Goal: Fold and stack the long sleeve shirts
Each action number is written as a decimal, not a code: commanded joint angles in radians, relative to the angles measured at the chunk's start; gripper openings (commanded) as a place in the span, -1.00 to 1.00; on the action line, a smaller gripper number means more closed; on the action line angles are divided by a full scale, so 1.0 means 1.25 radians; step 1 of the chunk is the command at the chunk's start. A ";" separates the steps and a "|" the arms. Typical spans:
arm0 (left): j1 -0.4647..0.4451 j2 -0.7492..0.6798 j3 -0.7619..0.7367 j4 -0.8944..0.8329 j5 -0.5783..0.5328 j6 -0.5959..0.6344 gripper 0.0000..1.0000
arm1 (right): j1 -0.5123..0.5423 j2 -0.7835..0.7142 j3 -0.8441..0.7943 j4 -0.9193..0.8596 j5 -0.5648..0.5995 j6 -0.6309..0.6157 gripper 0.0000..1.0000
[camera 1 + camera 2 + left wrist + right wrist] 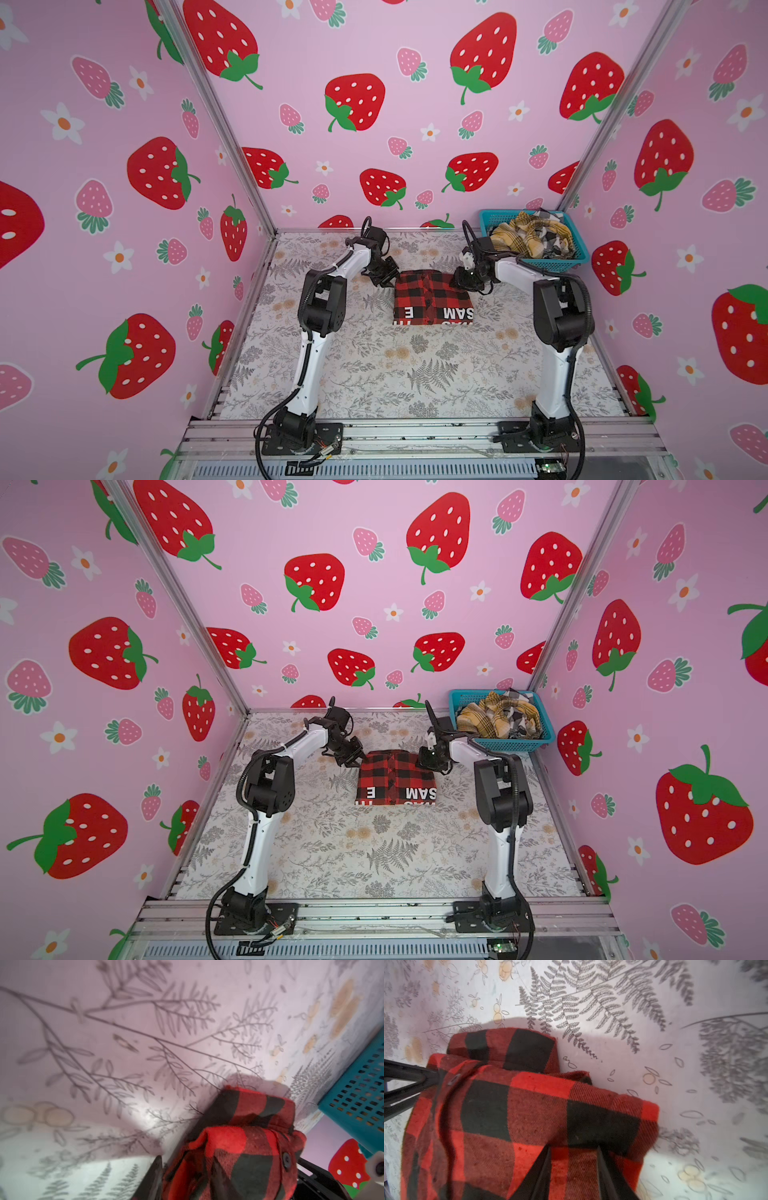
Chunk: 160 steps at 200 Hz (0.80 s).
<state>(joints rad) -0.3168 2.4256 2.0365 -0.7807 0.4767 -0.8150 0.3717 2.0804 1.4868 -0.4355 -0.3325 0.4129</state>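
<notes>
Floral-print table (415,374) beneath both grippers in both top views. Red-and-black shirt (432,301) folded to a squarish packet on the table, collar end spanning the gap between left gripper (388,280) and right gripper (463,278), rest of the packet running from them back toward the arm bases. White block lettering (451,311) along the edge farthest from both grippers. Turquoise mesh basket (490,218) just behind the right gripper and to its outer side, well apart from the left gripper. Heaped inside it above the rim: crumpled mustard-yellow plaid shirt (519,232) tangled with black-and-white plaid shirt (555,243). Left wrist view: left gripper (187,1159) clamped on the collar-end corner of the red-and-black shirt (239,1147), cloth bunched between and over the dark fingers (218,1176), basket wall (357,1093) off beyond the cloth. Right wrist view: right gripper (573,1148) still part open at the opposite collar-end corner of the same shirt (529,1115), fabric filling the space between the fingers (606,1174), collar flap ahead of the fingertips. Small dark button (453,1079) on the placket, to the side of the right gripper toward the left one.
</notes>
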 commanded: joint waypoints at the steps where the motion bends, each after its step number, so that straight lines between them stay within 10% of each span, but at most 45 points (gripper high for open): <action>1: -0.011 -0.049 -0.063 0.001 -0.015 0.021 -0.26 | 0.046 -0.011 0.004 -0.018 0.026 -0.016 -0.23; 81: 0.023 -0.459 -0.598 0.021 -0.058 0.095 -0.13 | 0.217 -0.339 -0.319 -0.004 0.075 0.136 -0.09; 127: 0.018 -0.661 -0.680 0.011 -0.054 0.083 0.09 | 0.224 -0.399 -0.319 -0.071 0.188 0.137 0.00; 160: 0.010 -0.634 -0.656 0.035 -0.028 0.099 0.18 | 0.154 -0.329 -0.303 -0.014 0.105 0.070 0.35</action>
<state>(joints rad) -0.2974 1.5795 1.2007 -0.7494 0.4221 -0.7101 0.6224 1.6012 1.0897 -0.4706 -0.1661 0.5545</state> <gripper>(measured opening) 0.593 0.653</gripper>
